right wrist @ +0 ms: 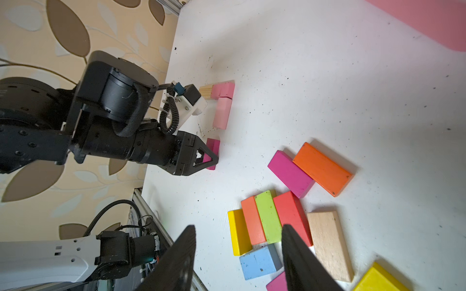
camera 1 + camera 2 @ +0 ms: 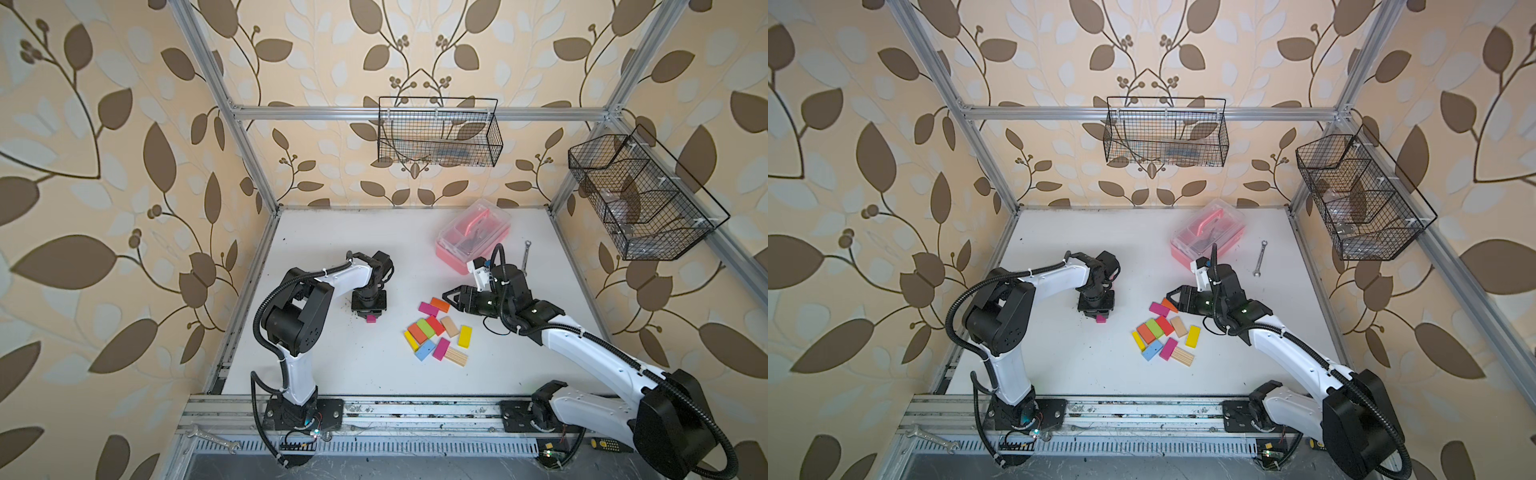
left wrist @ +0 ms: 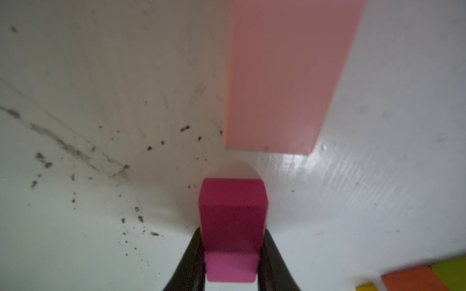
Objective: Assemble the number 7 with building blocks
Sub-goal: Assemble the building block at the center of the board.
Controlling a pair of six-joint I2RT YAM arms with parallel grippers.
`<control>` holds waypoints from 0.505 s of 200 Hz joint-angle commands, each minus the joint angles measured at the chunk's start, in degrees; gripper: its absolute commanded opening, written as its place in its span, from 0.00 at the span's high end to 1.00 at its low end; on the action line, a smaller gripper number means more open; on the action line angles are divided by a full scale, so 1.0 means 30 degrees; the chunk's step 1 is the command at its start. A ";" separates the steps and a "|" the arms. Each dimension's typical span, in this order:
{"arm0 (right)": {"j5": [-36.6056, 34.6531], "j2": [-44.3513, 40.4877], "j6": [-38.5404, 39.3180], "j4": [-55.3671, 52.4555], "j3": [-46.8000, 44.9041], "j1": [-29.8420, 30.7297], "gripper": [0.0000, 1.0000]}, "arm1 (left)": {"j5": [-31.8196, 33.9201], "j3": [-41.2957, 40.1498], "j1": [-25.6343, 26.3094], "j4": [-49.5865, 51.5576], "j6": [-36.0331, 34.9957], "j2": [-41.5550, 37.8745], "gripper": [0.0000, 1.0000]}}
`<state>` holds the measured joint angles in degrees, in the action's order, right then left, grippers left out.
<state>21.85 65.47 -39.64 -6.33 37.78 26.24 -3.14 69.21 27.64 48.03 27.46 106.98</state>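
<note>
— Starting at the left gripper (image 3: 232, 235): holding anything?

— Clamping tight on the magenta block (image 3: 233, 201), pinching its narrow sides, pointing its long axis straight ahead, low at the worktop (image 3: 75, 252). Touching down or not: impossible to tell.

— Aiming at what?

— Facing the pale pink block (image 3: 282, 75) just beyond, near but apart, lying lengthwise the same way yet sitting slightly off to one side. Probably calling for a short push forward plus a small sideways correction, butting end against end.

— Seeing the rest of the number 7 (image 1: 222, 105) from that wrist?

— Not seeing it there. Showing up only in the right wrist view: that pale pink stem piece touching a pink block (image 1: 225, 89), pairing with a plain wood block (image 1: 205, 90) as the bar. Hiding beneath the left arm in both top views, leaving only one magenta end peeking out.

— And farther off?

— Finding the right gripper (image 2: 451, 297) hovering at the edge of the loose building blocks (image 2: 436, 332), well apart from the 7, partly open and carrying nothing. Sitting nearer the pile, leaving the left arm nearer the stem.
</note>
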 commanded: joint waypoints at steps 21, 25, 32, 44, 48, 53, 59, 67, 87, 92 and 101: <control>-0.0335 0.0622 -0.0155 0.0125 0.0435 0.0013 0.44 | -0.0331 0.0937 -0.0303 0.0572 -0.0994 0.0715 0.80; -0.0326 0.0660 -0.0164 0.0145 0.0432 0.0024 0.44 | -0.0322 0.0969 -0.0306 0.0572 -0.1024 0.0779 0.80; -0.0353 0.0754 -0.0193 0.0148 0.0491 0.0042 0.44 | -0.0345 0.1012 -0.0343 0.0572 -0.1039 0.0865 0.80; -0.0340 0.0877 -0.0198 0.0163 0.0556 0.0058 0.44 | -0.0364 0.1105 -0.0365 0.0573 -0.1135 0.1012 0.80; -0.0361 0.0877 -0.0205 0.0181 0.0568 0.0030 0.44 | -0.0361 0.1100 -0.0383 0.0572 -0.1126 0.1042 0.80; -0.0364 0.0918 -0.0185 0.0191 0.0600 0.0093 0.44 | -0.0371 0.1137 -0.0398 0.0550 -0.1149 0.1075 0.80; -0.0368 0.0969 -0.0190 0.0176 0.0661 0.0093 0.44 | -0.0412 0.1163 -0.0420 0.0528 -0.1164 0.1124 0.80; -0.0382 0.1022 -0.0204 0.0179 0.0698 0.0128 0.44 | -0.0412 0.1195 -0.0451 0.0513 -0.1168 0.1180 0.80; -0.0428 0.1123 -0.0220 0.0216 0.0747 0.0187 0.44 | -0.0558 0.1280 -0.0482 0.0513 -0.1288 0.1319 0.80; -0.0456 0.1147 -0.0225 0.0222 0.0761 0.0189 0.44 | -0.0635 0.1307 -0.0490 0.0489 -0.1372 0.1349 0.80; -0.0470 0.1192 -0.0206 0.0262 0.0733 0.0218 0.44 | -0.0715 0.1341 -0.0506 0.0506 -0.1416 0.1372 0.80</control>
<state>21.30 68.38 -39.86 -6.20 38.22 26.41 -4.05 72.44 26.87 48.75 24.77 109.47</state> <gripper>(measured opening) 0.557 0.296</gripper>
